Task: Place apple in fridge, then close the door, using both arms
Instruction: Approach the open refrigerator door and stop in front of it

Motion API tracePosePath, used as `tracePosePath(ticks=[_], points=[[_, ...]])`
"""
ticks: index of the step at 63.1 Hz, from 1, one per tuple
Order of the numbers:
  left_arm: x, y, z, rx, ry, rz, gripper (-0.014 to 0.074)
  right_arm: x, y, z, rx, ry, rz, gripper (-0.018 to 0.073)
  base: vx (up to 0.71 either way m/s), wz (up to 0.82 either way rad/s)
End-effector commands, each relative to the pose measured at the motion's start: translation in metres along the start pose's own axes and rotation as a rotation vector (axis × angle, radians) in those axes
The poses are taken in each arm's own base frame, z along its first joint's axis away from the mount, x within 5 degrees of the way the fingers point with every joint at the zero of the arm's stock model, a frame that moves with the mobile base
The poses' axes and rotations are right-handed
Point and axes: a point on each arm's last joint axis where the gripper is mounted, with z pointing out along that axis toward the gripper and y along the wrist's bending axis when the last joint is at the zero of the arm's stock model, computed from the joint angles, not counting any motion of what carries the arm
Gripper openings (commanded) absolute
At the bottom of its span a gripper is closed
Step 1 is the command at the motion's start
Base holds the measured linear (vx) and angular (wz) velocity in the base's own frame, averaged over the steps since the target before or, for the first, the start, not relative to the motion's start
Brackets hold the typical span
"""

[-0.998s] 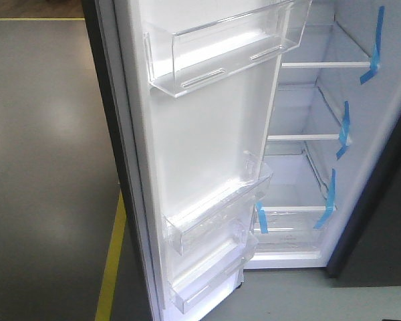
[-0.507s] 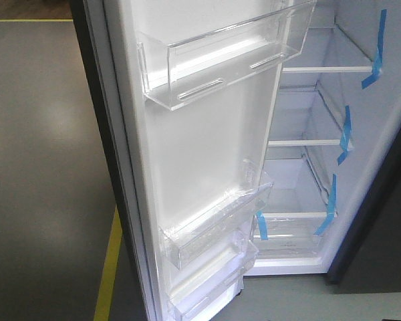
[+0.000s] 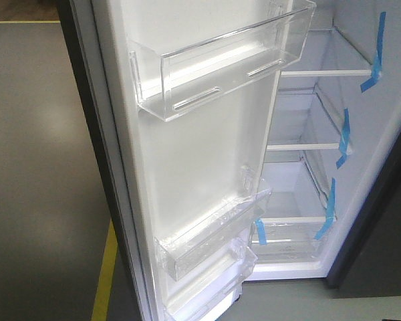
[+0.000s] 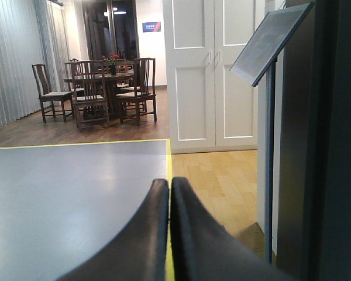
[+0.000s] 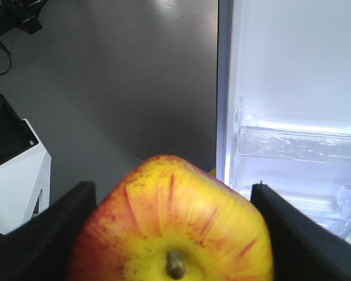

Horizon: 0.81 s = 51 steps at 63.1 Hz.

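The right gripper (image 5: 172,196) is clamped on the apple (image 5: 175,234), stem toward the camera, with a clear bin (image 5: 292,146) in lit white plastic ahead to its right (door or cabinet, this view cannot say). The left gripper (image 4: 169,199) is pressed shut on nothing. In the front view the door (image 3: 200,154) stands open left of the fridge (image 3: 301,114), whose shelves (image 3: 324,72) show no apple, so the carry likely goes rightward.

Cool glare washes out the door (image 3: 200,154); floor (image 3: 40,134) at nine o'clock is dim; the near apple (image 5: 175,222) looks soft.
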Motion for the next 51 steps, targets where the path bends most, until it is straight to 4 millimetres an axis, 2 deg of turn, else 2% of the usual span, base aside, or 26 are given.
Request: tracePosePath(ticks=[1, 51], points=[[-0.0006, -0.0002, -0.0009, 0.004, -0.071, -0.010, -0.0006, -0.0122, 0.0010, -0.0032, -0.003, -0.081, 0.008, 0.0369, 0.03, -0.01], [-0.0006, -0.0002, -0.0009, 0.004, -0.071, -0.010, -0.0006, -0.0122, 0.0010, -0.0032, -0.003, -0.081, 0.008, 0.0369, 0.01, -0.01]])
